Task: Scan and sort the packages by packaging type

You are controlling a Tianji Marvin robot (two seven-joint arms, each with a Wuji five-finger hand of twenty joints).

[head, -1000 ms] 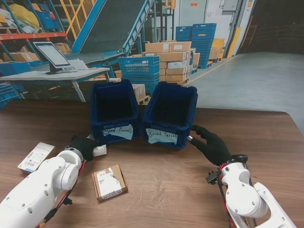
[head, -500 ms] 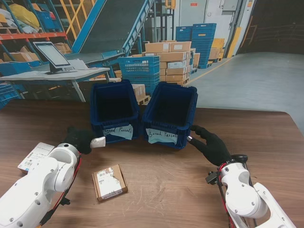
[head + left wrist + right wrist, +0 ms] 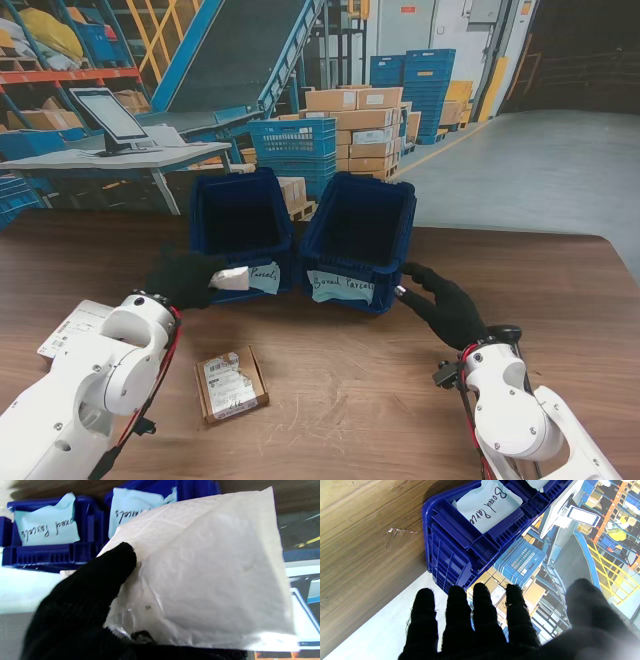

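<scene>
Because sorting needs two targets, the counter (image 3: 400, 400) carries two blue bins side by side: the left bin (image 3: 240, 225), whose label my load partly covers, and the right bin (image 3: 360, 235), marked for boxed parcels. A cardboard parcel (image 3: 230, 384) lies nearer to me, waiting. My left robot hand (image 3: 185, 278) grips a white poly bag (image 3: 205, 570) raised at the left bin's front. My right robot hand (image 3: 445, 305) rests empty, fingers spread, by the right bin. Both bins' floors are too dark to read.

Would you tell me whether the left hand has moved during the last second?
Yes. The left hand, holding the white bag, moved right and farther from me, toward the left blue bin.
</scene>
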